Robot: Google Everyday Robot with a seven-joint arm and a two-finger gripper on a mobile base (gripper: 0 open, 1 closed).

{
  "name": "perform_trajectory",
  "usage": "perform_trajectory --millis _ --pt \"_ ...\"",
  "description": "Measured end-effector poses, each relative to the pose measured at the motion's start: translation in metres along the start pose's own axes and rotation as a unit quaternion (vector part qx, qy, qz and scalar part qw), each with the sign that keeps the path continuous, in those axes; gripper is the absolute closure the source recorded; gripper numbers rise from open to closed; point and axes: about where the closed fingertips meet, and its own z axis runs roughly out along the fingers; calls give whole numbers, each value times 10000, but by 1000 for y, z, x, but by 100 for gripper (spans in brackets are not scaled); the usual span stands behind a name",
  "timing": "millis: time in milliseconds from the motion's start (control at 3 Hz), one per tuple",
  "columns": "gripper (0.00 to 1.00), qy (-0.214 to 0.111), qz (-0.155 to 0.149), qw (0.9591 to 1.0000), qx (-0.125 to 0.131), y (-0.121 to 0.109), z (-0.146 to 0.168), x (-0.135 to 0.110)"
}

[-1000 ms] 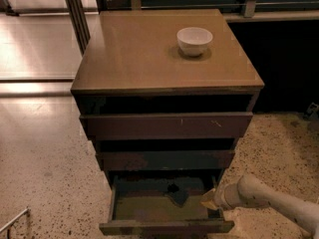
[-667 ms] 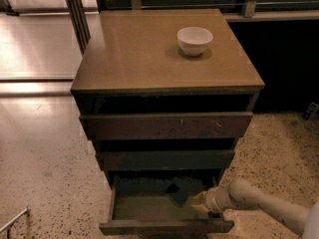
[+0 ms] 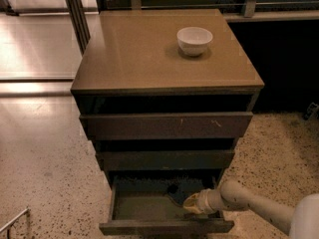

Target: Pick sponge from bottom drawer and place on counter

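Observation:
The bottom drawer (image 3: pixel 142 206) is pulled open and shows its olive-grey floor. A small dark shape at the back middle of the drawer looks like the sponge (image 3: pixel 173 189); its yellow body does not show. My gripper (image 3: pixel 192 203) reaches in from the right, inside the drawer, just right of and in front of the sponge. The arm (image 3: pixel 249 203) runs off to the lower right. The tan counter (image 3: pixel 144 49) tops the cabinet.
A white bowl (image 3: pixel 194 40) stands on the counter at the back right. The two upper drawers (image 3: pixel 164 126) are slightly pulled out above the open one. Speckled floor (image 3: pixel 45 173) lies left and right of the cabinet. A metal post (image 3: pixel 76 11) stands behind on the left.
My gripper has moved left, deeper into the bottom drawer, and now sits close beside the dark sponge. Nothing else has moved.

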Motion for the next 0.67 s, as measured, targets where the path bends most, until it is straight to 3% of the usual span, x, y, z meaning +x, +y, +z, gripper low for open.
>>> perform_trajectory --millis 333,667 --pt "100 -9 47 9999 113 -4 2 3" --pt "81 -46 54 9996 258 -14 12 2"
